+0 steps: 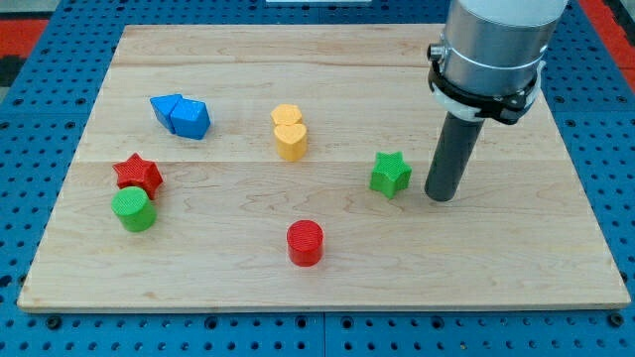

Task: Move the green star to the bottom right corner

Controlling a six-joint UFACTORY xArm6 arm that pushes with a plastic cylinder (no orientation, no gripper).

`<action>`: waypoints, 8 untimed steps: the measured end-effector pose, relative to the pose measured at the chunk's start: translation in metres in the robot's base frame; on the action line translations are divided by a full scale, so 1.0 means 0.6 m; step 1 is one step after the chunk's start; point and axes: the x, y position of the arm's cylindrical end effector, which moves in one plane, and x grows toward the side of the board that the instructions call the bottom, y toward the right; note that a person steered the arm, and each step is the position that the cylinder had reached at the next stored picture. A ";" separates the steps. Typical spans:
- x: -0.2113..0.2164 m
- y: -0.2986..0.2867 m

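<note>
The green star [391,174] lies on the wooden board [556,268], right of the middle. My tip [440,197] rests on the board just to the star's right and a little lower in the view, with a small gap between them. The rod rises to the grey arm body at the view's top right. The board's bottom right corner is at the view's lower right, well away from the star.
A red cylinder [305,243] stands below the middle. A yellow heart block [289,132] is above the middle. A blue block [182,116] is at upper left. A red star [137,175] touches a green cylinder [133,209] at the left.
</note>
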 end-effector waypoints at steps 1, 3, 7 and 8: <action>-0.012 0.004; -0.026 0.004; -0.101 0.000; -0.097 -0.122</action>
